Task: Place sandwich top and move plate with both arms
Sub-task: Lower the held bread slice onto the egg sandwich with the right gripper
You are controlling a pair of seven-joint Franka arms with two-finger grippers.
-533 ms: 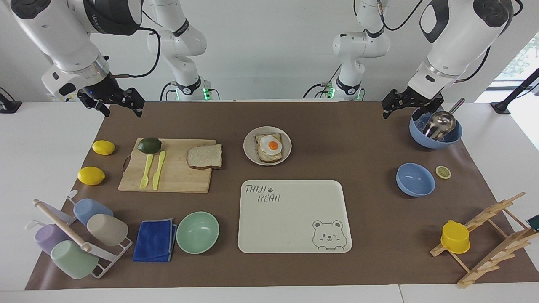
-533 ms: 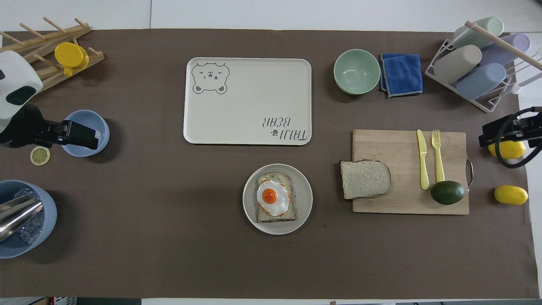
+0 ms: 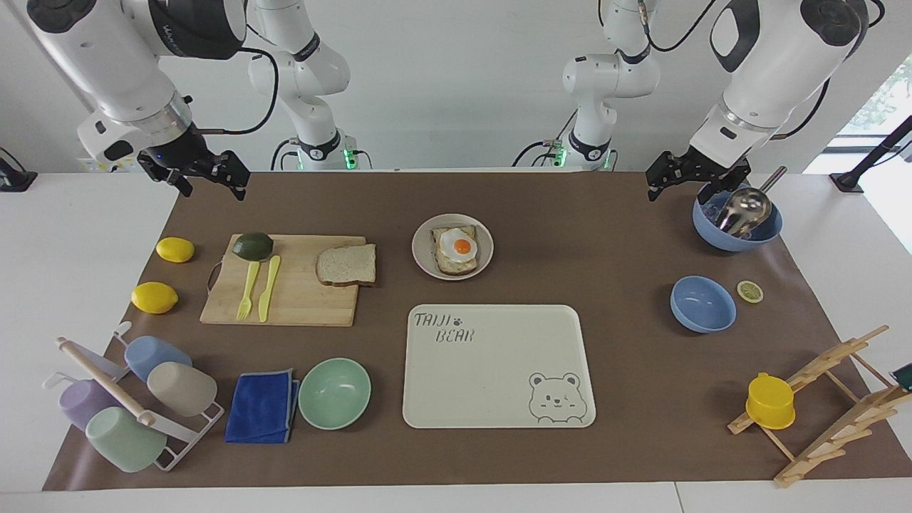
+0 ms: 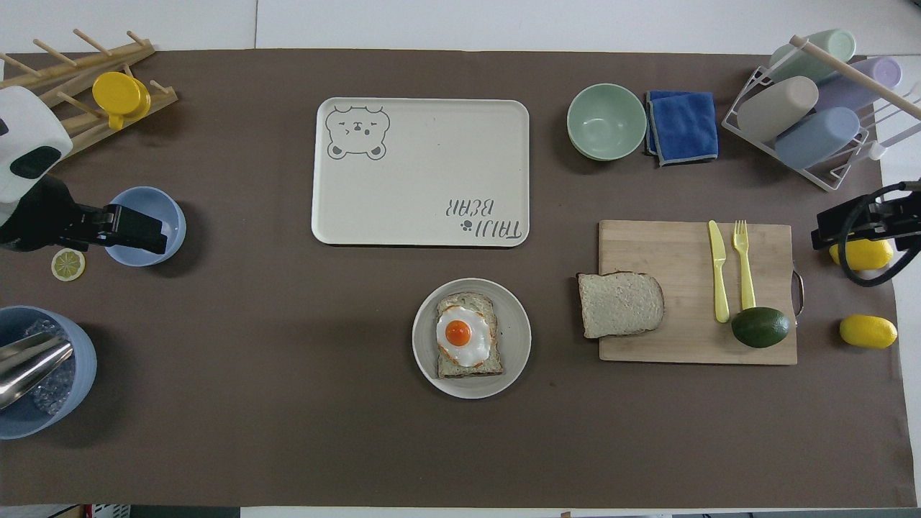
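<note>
Right gripper [image 3: 206, 182] drifted slightly, jaws spread, empty; left gripper [image 3: 695, 182] waits, parted. Bread [image 3: 346, 265] untouched, plate [image 3: 425, 262] unmoved.

Speckled tan sandwich top [image 3: 346, 265] — beige-grey plate [image 3: 425, 262].

bright, even light | soft shadows beside objects | sharp focus | no glare

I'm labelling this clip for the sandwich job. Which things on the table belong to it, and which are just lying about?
Belongs to the job:
sandwich top on the cutting board
plate with the egg slice
right gripper
left gripper

Lying about:
bear tray
green bowl
blue cloth
lemons
avocado
cup rack
</note>
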